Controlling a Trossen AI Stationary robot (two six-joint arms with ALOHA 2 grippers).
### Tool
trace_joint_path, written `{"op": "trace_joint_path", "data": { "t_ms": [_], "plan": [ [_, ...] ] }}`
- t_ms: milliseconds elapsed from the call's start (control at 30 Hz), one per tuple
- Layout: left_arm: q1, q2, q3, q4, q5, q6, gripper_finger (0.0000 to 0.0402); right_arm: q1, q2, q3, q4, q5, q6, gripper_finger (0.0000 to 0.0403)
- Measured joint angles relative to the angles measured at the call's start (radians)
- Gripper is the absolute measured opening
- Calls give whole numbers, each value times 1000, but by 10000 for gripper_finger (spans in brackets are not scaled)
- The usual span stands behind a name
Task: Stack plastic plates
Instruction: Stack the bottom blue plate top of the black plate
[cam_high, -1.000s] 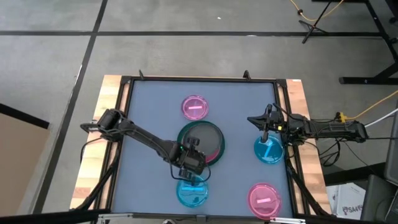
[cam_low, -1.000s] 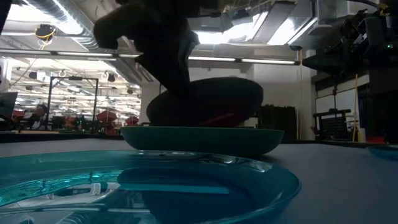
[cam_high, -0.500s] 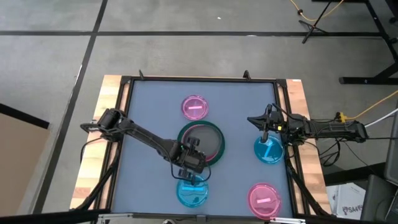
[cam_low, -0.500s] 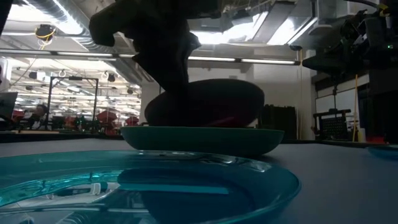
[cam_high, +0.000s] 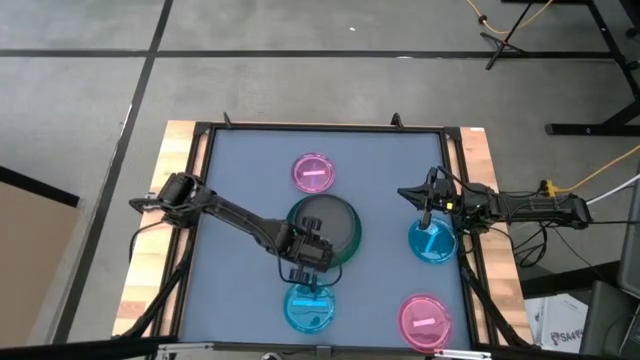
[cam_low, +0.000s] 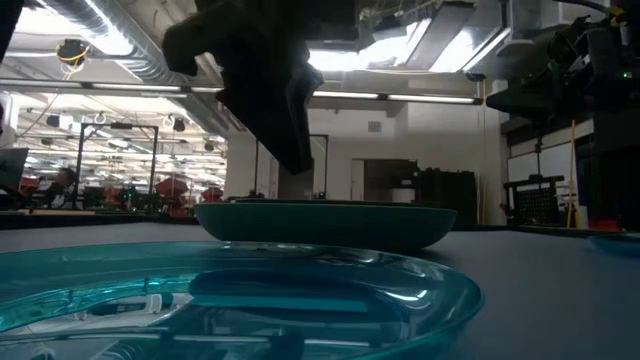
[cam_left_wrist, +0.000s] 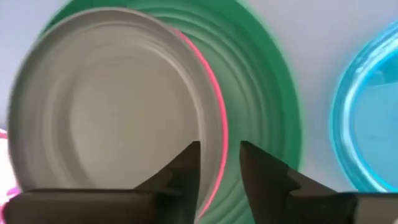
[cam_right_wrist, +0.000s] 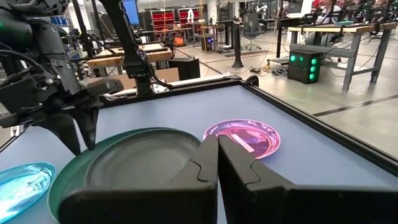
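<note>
Jaws of left gripper (cam_left_wrist: 219, 163) open, above grey plate (cam_left_wrist: 112, 112) edge.

grey-blue table (cam_high: 240, 170) with green plate (cam_high: 347, 232), two blue (cam_high: 310, 312), two magenta plates (cam_high: 313, 172)

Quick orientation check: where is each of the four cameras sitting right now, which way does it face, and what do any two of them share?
High view: overhead, straight down; both arms, left gripper at the large dark green plastic plate, right gripper above a translucent blue plate.
Low view: table height, facing the room; left arm above the green plate.
Left wrist view: looks down past open jaws at the dark grey plate on a pink rim.
Right wrist view: across the table; jaws shut.
Shared: the green plate appears in all four.
</note>
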Motion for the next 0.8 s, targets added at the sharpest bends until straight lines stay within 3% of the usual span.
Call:
{"op": "trace_joint_path", "data": {
  "t_ms": [200,467,800],
  "plan": [
    [-32,-1,31,-8,36,-33,128,0,0,0,0,0,0,0],
    [-108,-3,124,-6,37,-145,122,0,0,0,2,0,0,0],
    [-191,-4,85,-25,59,-626,119,0,0,0,2,-10,-1,0]
  ]
}}
